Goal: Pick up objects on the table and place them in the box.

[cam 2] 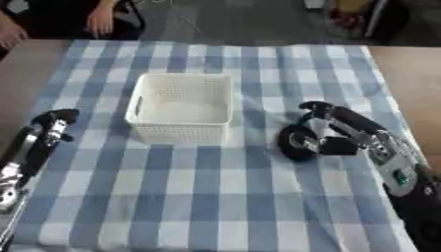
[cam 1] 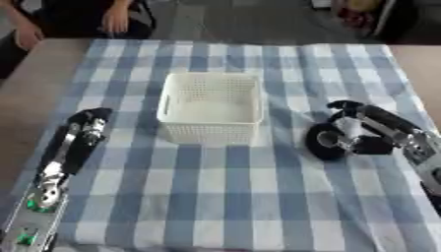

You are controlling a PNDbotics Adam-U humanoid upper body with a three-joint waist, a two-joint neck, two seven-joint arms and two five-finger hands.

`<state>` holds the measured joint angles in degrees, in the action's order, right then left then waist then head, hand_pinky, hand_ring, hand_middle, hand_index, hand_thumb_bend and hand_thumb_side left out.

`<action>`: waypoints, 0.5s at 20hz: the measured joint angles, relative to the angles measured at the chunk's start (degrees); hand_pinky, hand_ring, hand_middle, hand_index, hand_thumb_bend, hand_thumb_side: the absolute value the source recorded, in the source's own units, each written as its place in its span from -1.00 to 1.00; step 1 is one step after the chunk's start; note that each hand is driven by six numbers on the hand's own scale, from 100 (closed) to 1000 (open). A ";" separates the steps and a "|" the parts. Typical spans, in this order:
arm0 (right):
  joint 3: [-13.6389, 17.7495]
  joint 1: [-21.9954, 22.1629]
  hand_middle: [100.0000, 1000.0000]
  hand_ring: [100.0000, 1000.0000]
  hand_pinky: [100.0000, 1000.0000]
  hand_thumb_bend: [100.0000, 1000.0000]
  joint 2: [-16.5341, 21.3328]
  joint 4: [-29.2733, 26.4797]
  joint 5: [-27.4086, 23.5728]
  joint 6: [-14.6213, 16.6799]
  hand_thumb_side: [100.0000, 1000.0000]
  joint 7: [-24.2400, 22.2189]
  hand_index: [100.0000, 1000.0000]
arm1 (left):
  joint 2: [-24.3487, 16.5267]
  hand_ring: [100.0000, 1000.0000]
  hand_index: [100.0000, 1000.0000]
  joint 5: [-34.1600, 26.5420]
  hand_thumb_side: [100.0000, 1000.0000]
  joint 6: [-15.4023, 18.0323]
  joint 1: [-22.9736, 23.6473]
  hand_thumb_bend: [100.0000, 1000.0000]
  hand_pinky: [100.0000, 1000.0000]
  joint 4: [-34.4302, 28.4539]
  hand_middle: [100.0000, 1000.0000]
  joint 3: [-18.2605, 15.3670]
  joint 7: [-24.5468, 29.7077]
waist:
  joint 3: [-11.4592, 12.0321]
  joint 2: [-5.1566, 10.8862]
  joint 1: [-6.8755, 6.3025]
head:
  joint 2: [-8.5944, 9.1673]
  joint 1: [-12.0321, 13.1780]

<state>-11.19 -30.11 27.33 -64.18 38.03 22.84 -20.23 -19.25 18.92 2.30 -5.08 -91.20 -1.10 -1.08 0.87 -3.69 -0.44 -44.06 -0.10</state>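
Basket (cam 1: 211, 129): white, perforated, standing near the middle of the desk (cam 1: 34, 93) on a blue and white checked cloth (cam 1: 224, 197); nothing shows inside it.
Black object (cam 1: 326, 142): round, ring-like, on the cloth right of the basket, toward the desk's right edge, apart from the basket.
Right hand (cam 1: 358, 130): reaching in from the right edge, fingers and thumb open beside the black object.
Left hand (cam 1: 86, 123): near the desk's left edge, held above the cloth, fingers fairly straight, holding nothing.
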 measured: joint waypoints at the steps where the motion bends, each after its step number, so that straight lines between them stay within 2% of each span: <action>1: -0.19 0.00 0.88 0.92 1.00 -0.45 -0.14 0.23 0.16 0.11 0.59 -0.11 0.52 | 0.06 0.50 0.62 0.00 1.00 0.00 0.00 -0.54 0.16 0.02 0.52 0.00 0.01 | 0.00 0.00 0.00 | 0.00 0.00; 10: -0.65 -0.32 0.88 0.92 1.00 -0.42 -0.89 2.11 1.45 0.90 0.56 -0.43 0.50 | 0.40 0.52 0.61 0.02 1.00 0.00 0.00 -0.58 0.16 0.16 0.53 0.02 0.03 | 0.01 0.00 -0.02 | 0.00 -0.01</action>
<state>-11.84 -30.42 26.44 -62.07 39.48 23.74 -20.66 -18.85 18.94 2.30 -5.08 -91.04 -1.09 -1.05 0.87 -3.69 -0.46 -44.06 -0.11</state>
